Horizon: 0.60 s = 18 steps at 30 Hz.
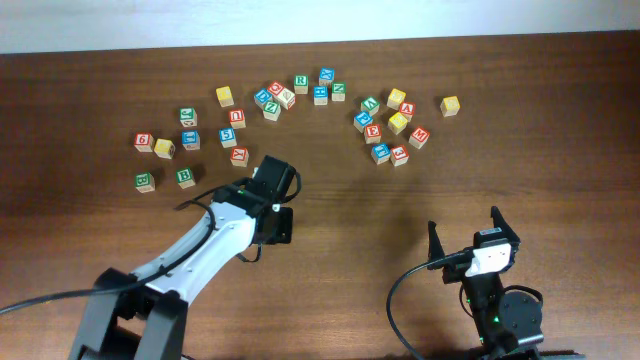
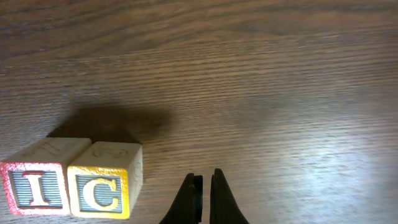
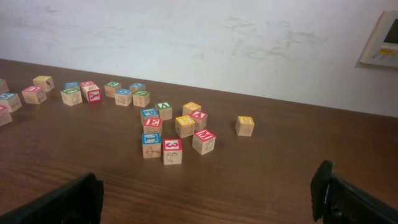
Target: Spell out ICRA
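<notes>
Red I [image 2: 34,190], yellow C [image 2: 102,190]: L-wrist only

The table [image 2: 280,93] is dark wood, finely grained, with a soft sheen. The I cube [image 2: 34,186] and C cube [image 2: 102,190] are pale raw wood with matt painted faces. The left gripper [image 2: 204,179] looks like matt black plastic. The wall [image 3: 186,37] is matt white and scuffed.

We took it for a robotics lab. Two robot arms [image 1: 205,250] stood at a wooden table [image 1: 340,210], by a plain white wall [image 3: 186,37] with a small panel [image 3: 380,40].
</notes>
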Available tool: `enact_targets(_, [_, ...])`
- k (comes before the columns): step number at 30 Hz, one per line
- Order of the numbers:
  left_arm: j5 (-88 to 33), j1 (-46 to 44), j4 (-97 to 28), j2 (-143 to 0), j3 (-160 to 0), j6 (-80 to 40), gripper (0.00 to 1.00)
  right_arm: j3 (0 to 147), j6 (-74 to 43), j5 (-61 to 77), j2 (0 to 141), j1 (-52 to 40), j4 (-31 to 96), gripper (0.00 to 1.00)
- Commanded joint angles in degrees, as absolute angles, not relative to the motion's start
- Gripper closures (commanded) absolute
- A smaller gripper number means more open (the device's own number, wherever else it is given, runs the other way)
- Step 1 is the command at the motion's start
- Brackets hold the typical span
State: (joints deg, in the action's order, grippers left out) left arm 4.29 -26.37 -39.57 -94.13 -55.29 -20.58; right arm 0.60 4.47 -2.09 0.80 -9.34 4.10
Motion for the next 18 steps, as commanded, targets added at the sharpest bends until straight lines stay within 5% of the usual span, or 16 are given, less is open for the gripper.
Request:
enact_targets(1, [10.04,-26.52,-39.22,-96.44,-54.54,-19.90,1.00,0.32,3.77,-2.13,0.36,-8.93,4.54,0.02])
enact_targets(18, [15.38,-26.48,-36.93,-98.48,-54.54,-20.36,1.00,0.32,3.77,-2.13,0.36,-8.93,4.54,0.02])
